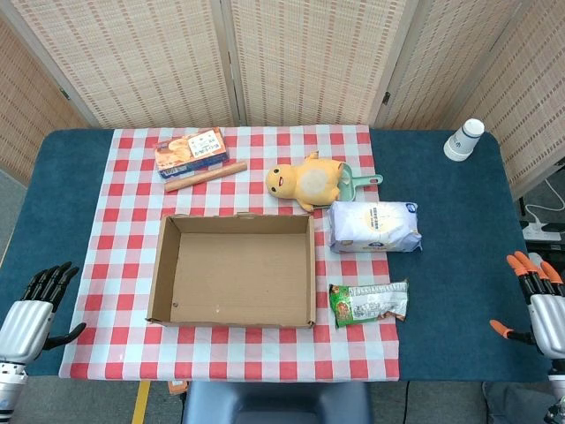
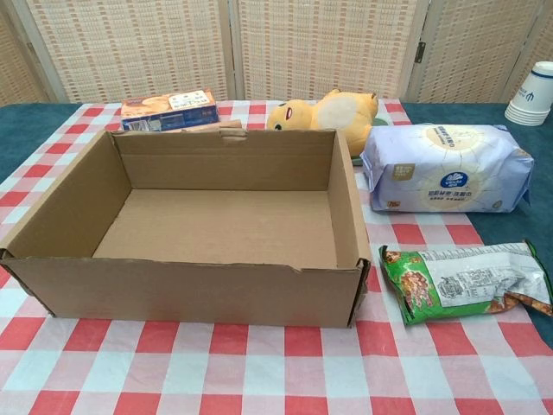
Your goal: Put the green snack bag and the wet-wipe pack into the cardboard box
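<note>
Here, at the far left near edge of the tabletop (image 1: 79, 177): left hand (image 1: 35, 305), black fingers spread apart, released and grasping nothing, resting off the checkered cloth (image 1: 132, 221) over the blue surface. Further in and toward the far side of the cloth: an orange biscuit box (image 1: 191, 151), with a wooden rolling pin (image 1: 205, 176) lying just beside its near edge. Nearer, in the middle of the cloth: the cardboard box (image 1: 168, 265), open at the top, flaps up, nothing inside, seen close in the chest view (image 2: 69, 259). Beyond its far right corner: a yellow plush toy (image 1: 305, 181) lying on a green dustpan (image 1: 357, 182), handle pointing right. Just right of the box, close to its right wall but apart from it: the wet-wipe pack (image 1: 374, 226), pale blue and white, lying flat. Nearer than that, by the box's near right corner: the green snack bag (image 1: 369, 302), flat on the cloth, green end toward the box, apart from both the box and the wipes. Far right corner of the tabletop: a stack of white paper cups (image 1: 463, 140), upside down. At the right edge, near side: right hand (image 1: 537, 296), orange-tipped fingers apart, likewise released, holding nothing, well apart from both task items.
</note>
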Robot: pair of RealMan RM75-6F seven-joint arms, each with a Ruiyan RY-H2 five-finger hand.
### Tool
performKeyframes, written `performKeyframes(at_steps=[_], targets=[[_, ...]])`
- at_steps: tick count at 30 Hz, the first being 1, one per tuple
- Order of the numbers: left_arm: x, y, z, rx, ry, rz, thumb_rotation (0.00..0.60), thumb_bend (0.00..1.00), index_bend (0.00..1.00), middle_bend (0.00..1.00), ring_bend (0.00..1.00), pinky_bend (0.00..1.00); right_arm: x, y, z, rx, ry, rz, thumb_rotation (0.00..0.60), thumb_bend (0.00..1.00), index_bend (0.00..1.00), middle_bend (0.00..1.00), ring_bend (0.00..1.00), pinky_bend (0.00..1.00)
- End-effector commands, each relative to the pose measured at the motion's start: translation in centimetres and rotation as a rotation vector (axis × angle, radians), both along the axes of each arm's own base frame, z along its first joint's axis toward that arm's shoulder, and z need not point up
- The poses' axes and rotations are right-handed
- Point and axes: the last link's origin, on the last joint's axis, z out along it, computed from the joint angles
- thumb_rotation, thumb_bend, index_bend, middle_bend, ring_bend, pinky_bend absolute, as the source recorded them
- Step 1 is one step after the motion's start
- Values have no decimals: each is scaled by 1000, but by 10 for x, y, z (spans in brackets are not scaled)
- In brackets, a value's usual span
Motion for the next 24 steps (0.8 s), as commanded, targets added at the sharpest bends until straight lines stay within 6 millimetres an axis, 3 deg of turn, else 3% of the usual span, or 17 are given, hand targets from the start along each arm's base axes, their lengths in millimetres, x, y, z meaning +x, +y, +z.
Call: performKeyframes(at_steps=[1, 14, 24], targets=[[0, -1, 0, -1, 1, -3, 600, 201, 0, 0, 0, 74, 0, 0, 0, -3, 1, 0, 600, 0, 34, 0, 0, 0], [2, -1, 1, 3, -5, -15, 600, 200, 0, 0, 0, 75, 9, 3, 3, -9, 8, 35, 600, 0, 35, 0, 0, 4], [2, -4, 5, 6, -21, -15, 600, 201, 0, 0, 0, 75, 27, -13, -19, 96, 44, 172, 600, 0, 122, 24, 0, 133]])
